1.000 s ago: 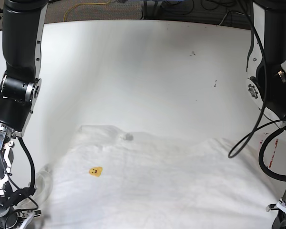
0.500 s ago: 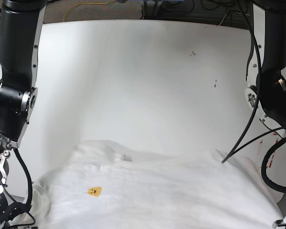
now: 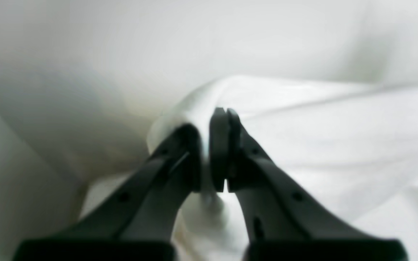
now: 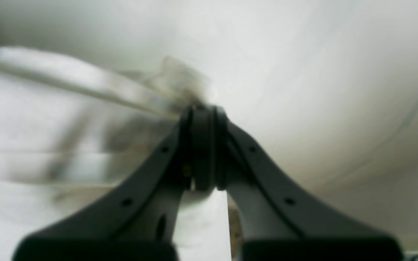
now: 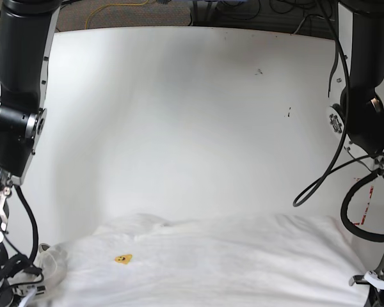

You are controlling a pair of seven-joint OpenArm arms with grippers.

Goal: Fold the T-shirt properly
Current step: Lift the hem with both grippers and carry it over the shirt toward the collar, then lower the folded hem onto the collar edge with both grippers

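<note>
— At the near edge of the white tabletop [image 5: 198, 115], what is lying there?

— The T-shirt [image 5: 230, 262] is lying spread across the near strip of the table, reaching almost from the left side to the right side. Its small yellow-orange emblem [image 5: 122, 258] is showing toward the near left.

— What are the grippers doing?

— In the left wrist view the left gripper [image 3: 206, 152] is pinching a bunched ridge of white cloth between its black fingers [image 3: 180, 152], with only a thin sliver of fabric showing in the gap. In the right wrist view the right gripper [image 4: 202, 145] is pressing its fingers together on a thin edge of the shirt, though that picture is blurred.

— Can you see them from the base view?

— Barely. The right arm [image 5: 19, 96] is coming down at the near left corner, beside a puckered bit of cloth, and the left arm [image 5: 365, 121] is dropping to the near right corner. The fingertips themselves are cut off by the bottom of the view.

— And farther back?

— The shirt's far edge is running in a soft, slightly raised line across the table. Beyond it the bare tabletop is stretching to the far edge, with a few small dark specks [image 5: 289, 113] on the right. Cables [image 5: 115, 6] are lying beyond the table.
</note>
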